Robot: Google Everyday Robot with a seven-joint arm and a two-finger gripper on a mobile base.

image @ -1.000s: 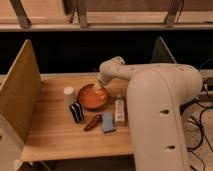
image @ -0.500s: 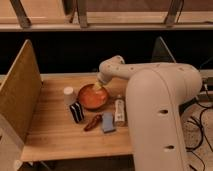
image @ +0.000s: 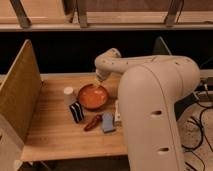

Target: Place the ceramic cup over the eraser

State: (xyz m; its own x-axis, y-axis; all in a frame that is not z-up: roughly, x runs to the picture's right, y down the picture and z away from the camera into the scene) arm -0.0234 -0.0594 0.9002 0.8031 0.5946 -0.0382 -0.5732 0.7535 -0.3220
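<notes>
Camera view: the gripper [image: 98, 81] hangs over the far rim of the orange bowl [image: 93, 97]; whether it is open or closed, I cannot tell. The ceramic cup [image: 69, 95] stands left of the gripper in the picture and nearer the camera, on the table. The eraser [image: 76, 112] is just beside the cup, nearer still.

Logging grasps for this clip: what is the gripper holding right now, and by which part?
Cannot be told. The gripper sits at the far rim of the orange-red round bowl; the small off-white ceramic cup stands apart, unheld.
</notes>
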